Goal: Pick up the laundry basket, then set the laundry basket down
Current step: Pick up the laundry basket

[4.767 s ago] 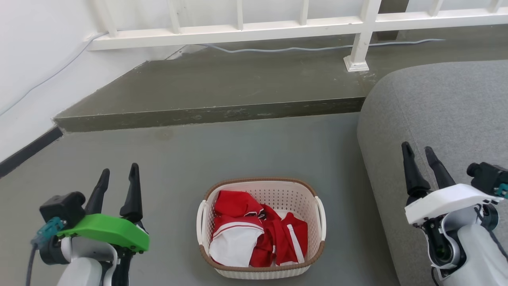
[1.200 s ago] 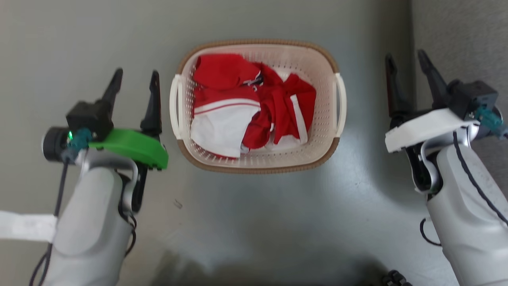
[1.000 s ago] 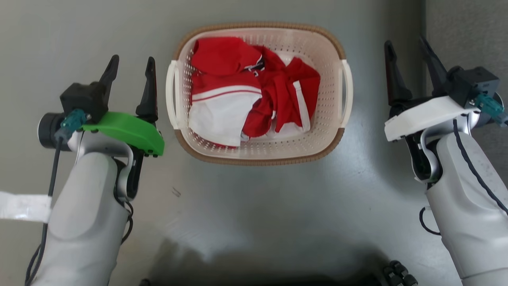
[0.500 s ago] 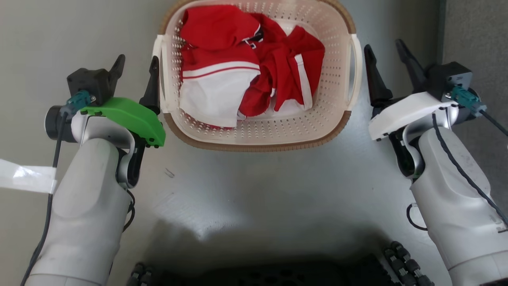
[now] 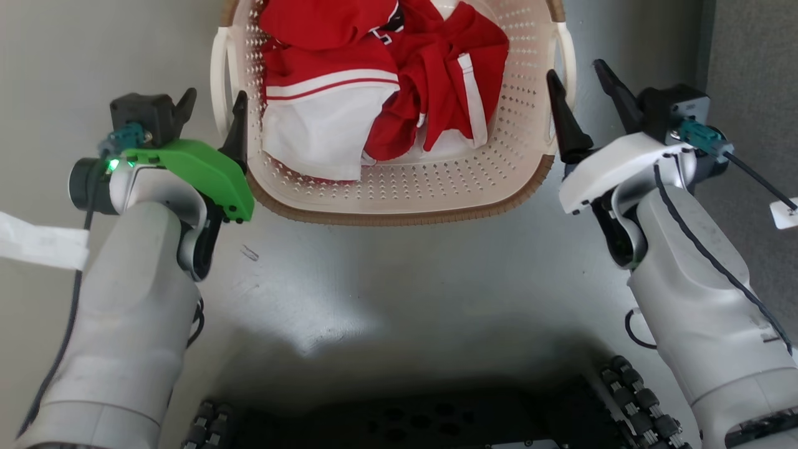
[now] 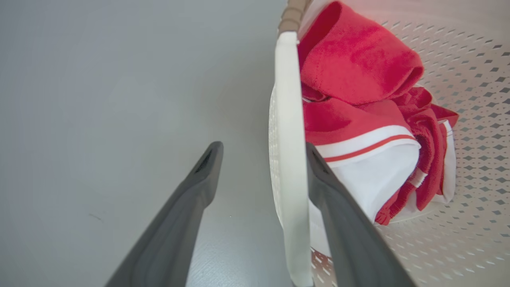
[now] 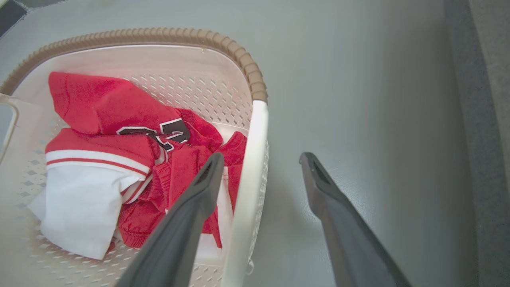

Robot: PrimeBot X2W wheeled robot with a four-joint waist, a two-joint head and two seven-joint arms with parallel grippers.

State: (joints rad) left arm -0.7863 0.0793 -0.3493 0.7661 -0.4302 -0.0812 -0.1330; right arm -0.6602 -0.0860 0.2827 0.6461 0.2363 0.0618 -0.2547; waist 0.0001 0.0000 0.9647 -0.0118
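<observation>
On the grey floor (image 5: 374, 280), the left gripper (image 5: 213, 100) is held with fingers apart, straddling the white left handle (image 6: 287, 119) — one finger outside, one inside the basket. If it is closed off-centre, the handle could be pinched near its end and slip. The laundry basket (image 5: 399, 187), resting on the floor between both arms, could be tipped by an uneven lift and the red-and-white garments (image 5: 374, 75) spilled. The right gripper (image 5: 575, 70) is likewise spread about the right handle (image 7: 251, 171) — fabric could be caught by its inner finger.
</observation>
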